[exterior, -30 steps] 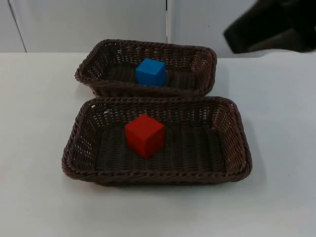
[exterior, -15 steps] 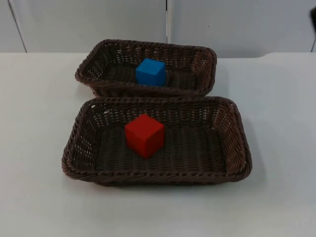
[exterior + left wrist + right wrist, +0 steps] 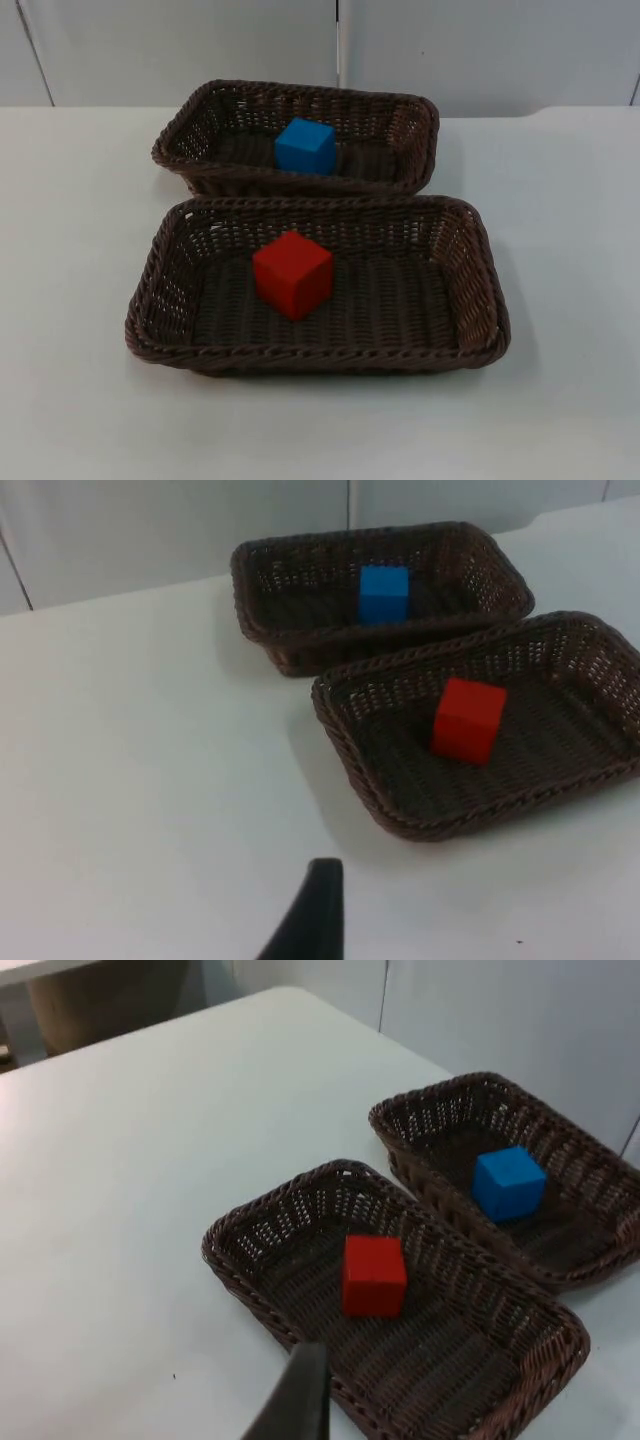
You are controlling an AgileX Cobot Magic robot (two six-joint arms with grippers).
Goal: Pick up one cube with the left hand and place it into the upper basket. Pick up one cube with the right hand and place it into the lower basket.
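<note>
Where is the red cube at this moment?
In the top view the red cube lies inside the lower basket, left of its middle, just in front of the upper basket holding the blue cube.

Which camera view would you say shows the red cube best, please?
The top view: the red cube sits near mid-frame in the lower basket, three faces visible. Both wrist views show it too, from farther off, in the same basket.
</note>
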